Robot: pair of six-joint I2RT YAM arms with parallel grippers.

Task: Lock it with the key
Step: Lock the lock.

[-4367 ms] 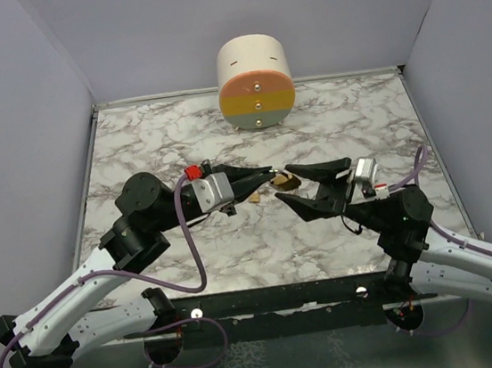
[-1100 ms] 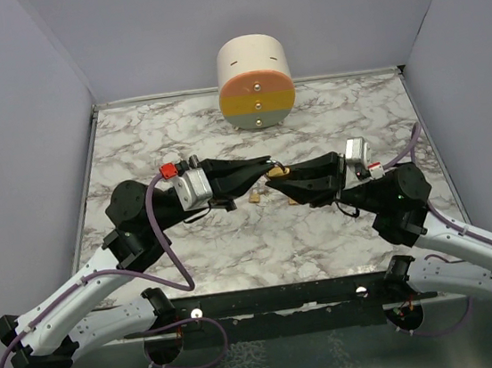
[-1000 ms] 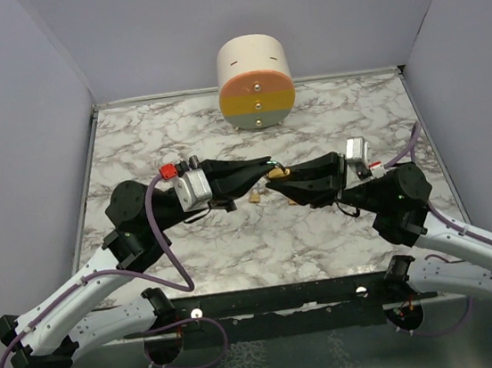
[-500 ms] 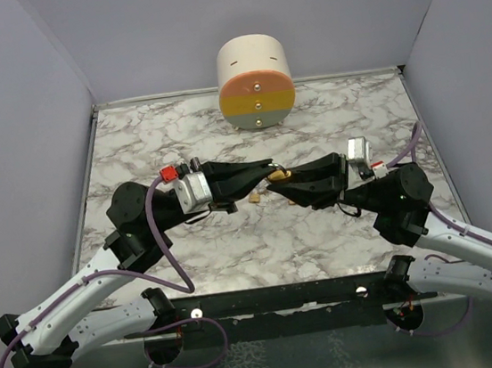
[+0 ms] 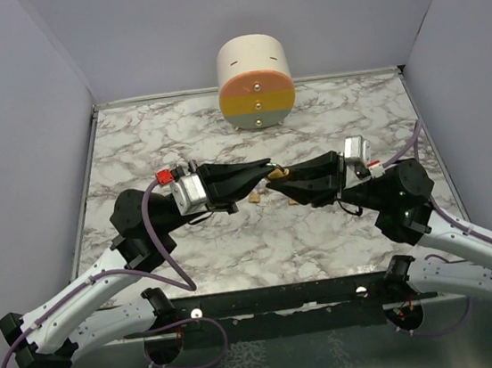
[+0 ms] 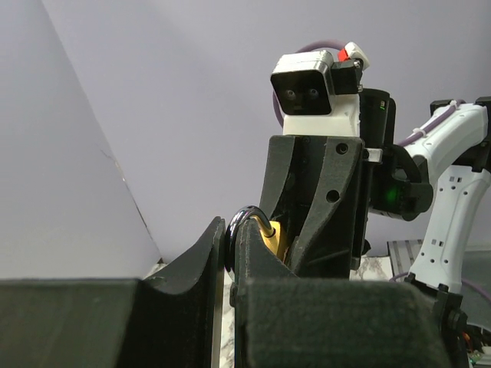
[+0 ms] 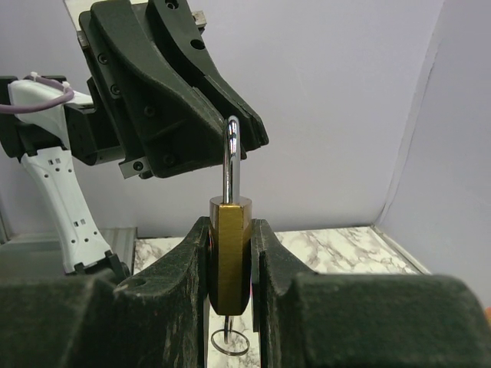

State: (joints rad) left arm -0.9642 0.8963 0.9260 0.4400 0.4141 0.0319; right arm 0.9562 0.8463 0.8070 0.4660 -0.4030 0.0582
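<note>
Padlock (image 7: 229, 261) upright, mid-frame. I see right gripper (image 7: 230, 230) clamped on its body, left gripper (image 6: 230, 230) pinching the shackle (image 7: 232, 157) top, and a key ring (image 7: 230, 342) below.

Brass-gold padlock (image 7: 229, 253), silver shackle (image 7: 232, 161) — table (image 5: 346, 118) marbled white and grey — cream drum (image 5: 252, 57) banded orange, yellow, teal

My right gripper (image 7: 230, 226) clamps the brass padlock (image 7: 229, 264) by its body, held upright, with the silver shackle (image 7: 231, 157) pointing to 12 o'clock. A thin wire ring (image 7: 230, 342) hangs at 6 o'clock beneath the body; the key itself is hidden.
</note>
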